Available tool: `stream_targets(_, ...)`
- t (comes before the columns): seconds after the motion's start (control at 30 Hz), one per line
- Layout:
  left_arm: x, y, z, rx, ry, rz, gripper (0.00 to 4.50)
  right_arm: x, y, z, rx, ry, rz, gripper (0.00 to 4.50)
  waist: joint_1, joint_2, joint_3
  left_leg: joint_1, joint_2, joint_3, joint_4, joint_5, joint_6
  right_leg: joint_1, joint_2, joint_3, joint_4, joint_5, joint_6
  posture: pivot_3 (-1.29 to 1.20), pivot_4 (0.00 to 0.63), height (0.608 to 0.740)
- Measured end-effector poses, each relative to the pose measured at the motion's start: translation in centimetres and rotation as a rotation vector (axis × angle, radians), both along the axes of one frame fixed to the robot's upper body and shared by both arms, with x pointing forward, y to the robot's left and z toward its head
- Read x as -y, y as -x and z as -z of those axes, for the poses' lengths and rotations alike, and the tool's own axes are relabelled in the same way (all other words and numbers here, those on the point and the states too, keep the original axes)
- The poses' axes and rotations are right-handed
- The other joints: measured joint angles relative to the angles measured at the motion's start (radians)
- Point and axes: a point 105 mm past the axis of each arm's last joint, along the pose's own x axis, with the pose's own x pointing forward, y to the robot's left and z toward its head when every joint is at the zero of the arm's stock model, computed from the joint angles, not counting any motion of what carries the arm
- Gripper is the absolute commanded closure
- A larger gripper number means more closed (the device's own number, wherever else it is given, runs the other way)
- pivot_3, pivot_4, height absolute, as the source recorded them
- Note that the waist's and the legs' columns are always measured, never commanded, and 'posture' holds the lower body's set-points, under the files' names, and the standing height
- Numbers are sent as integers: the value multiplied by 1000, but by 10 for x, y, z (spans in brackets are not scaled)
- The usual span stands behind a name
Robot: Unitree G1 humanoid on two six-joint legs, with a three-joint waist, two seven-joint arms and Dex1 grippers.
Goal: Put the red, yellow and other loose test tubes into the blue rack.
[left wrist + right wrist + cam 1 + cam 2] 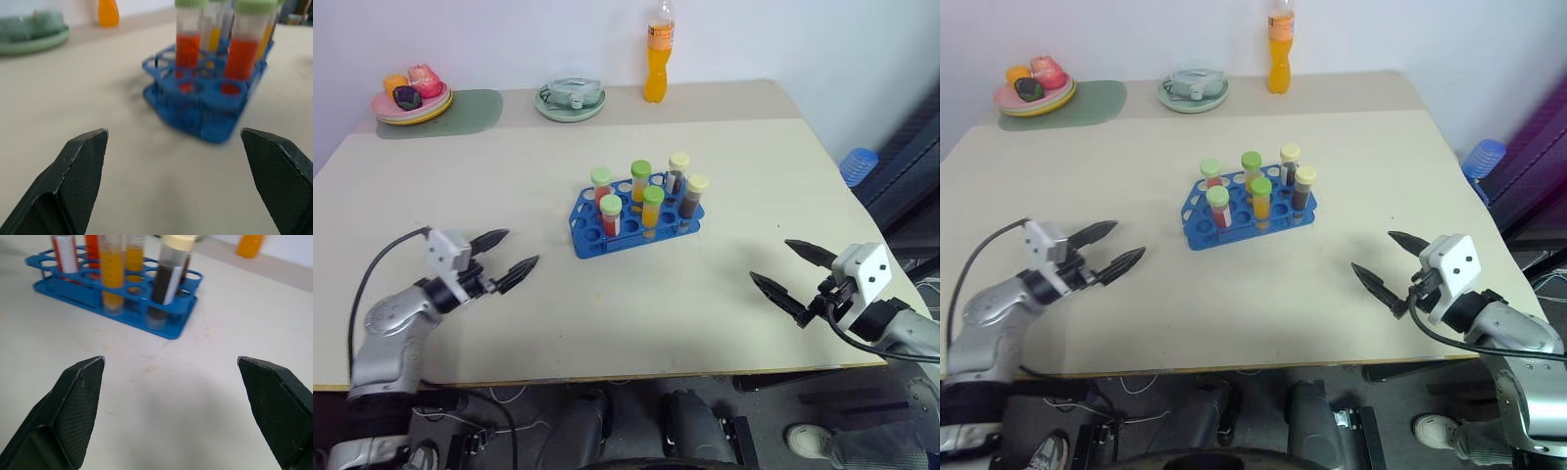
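My left pincer [503,257] hangs wide open and empty over the bare table [724,284] at about eight o'clock from the blue rack [592,238]; my right pincer [791,274] is just as open and empty at about four o'clock from it, both well apart from it. The rack sits mid-table with six capped tubes standing upright in its holes: the red tubes [609,214] toward my left side, the yellow tubes [652,209] in the middle, the dark tubes [695,196] toward my right. I see no tube lying loose, so I judge the loading done. These look light, smooth, slippery and breakable; I would pinch one on its bare wall just under the cap. The tubes carry white label strips, but I can read no writing on them.
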Motion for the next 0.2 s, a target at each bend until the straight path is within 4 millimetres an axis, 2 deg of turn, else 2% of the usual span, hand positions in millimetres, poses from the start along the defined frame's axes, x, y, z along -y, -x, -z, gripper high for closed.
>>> stream_targets(0.1, -13, 6, 1, -21, -9, -34, 67, 5, -1, 1, -7, -6, 14, 0, 0, 0, 0, 0, 0, 0, 0, 0, 0, 0, 0, 0, 0, 0, 0, 0, 150, 740)
stream_targets(0.2, -14, 9, -2, -25, 3, -36, 67, 8, -2, -1, -3, -16, 19, 0, 0, 0, 0, 0, 0, 0, 0, 0, 0, 0, 0, 0, 0, 0, 0, 0, 150, 740)
